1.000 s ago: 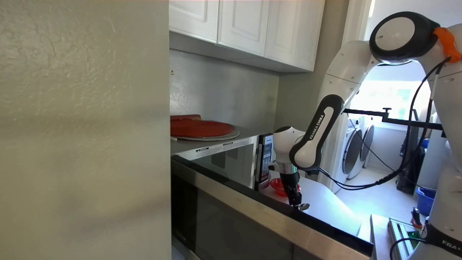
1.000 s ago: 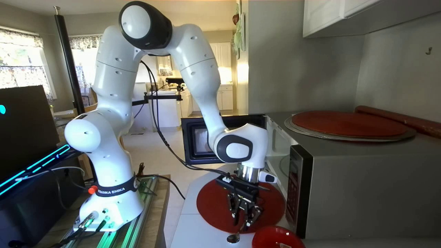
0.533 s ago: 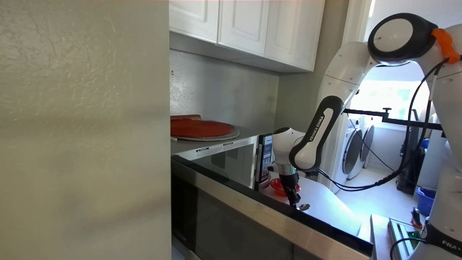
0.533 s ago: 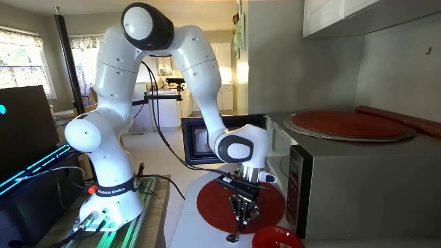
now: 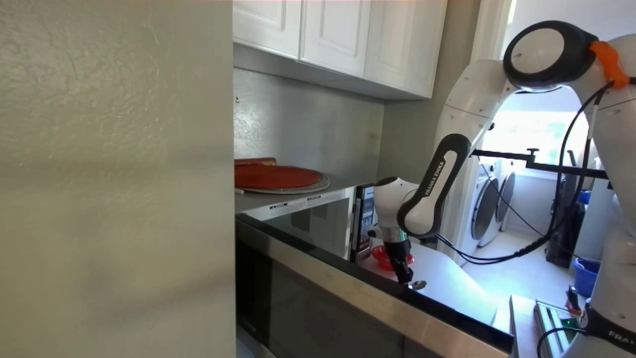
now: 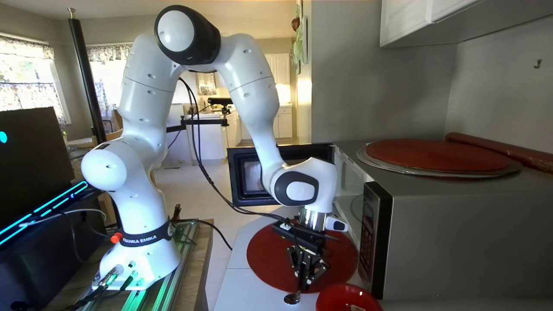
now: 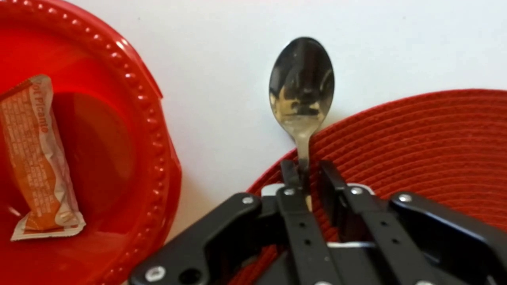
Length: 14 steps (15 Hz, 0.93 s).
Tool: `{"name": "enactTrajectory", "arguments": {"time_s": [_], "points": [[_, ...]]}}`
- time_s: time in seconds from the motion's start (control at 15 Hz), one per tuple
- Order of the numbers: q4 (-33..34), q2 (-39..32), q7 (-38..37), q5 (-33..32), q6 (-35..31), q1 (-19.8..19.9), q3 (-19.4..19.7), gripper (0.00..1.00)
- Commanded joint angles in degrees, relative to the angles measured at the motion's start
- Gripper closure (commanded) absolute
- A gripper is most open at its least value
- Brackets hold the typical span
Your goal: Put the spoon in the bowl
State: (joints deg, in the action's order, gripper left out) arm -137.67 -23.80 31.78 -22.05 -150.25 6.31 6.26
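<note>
The spoon [image 7: 302, 87] is not in the bowl [image 7: 152, 132] yet. In the wrist view it lies near the centre of the frame, its oval head over the white bench [image 7: 222, 79], its handle running down across the edge of a red woven mat [image 7: 427, 150]. The fingers [image 7: 290, 174], at lower centre, stand slightly apart on either side of the handle, with a gap showing to its right; no firm pinch is visible. I judge the reach nearly finished and the grasp not yet made. After that come the lift, the carry toward the left of the frame, and the release over the bowl, which holds an orange packet [image 7: 37, 158].

The tail of the handle is lost behind the fingers, and whether either touches it is hard to make out. The wrist view's left edge cuts off the bowl; in an exterior view the bottom edge clips the bowl [image 6: 345, 293] too. In an exterior view an open microwave door [image 5: 323, 308] blocks the lower scene, and the arm [image 5: 437, 184] hides part of the bowl.
</note>
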Motion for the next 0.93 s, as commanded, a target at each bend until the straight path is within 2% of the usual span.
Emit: {"name": "enactTrajectory", "arguments": {"time_s": [0.0,0.13,0.4,0.53,0.87], "points": [[1.31,-1.54,-2.48,-2.28,0.23,-0.5,0.3,0.96],[1.46,-1.68,-2.5,-2.31,0.18,-0.46,0.25,1.0],[0.95,-0.45,-1.38,-2.04,0.39,-0.15,-0.31,0.98],[-0.36,2.11,5.13,0.86,0.78,2.31,-3.61,0.98],[-0.63,8.24,20.75,6.54,2.78,5.65,-9.09,0.98]]}}
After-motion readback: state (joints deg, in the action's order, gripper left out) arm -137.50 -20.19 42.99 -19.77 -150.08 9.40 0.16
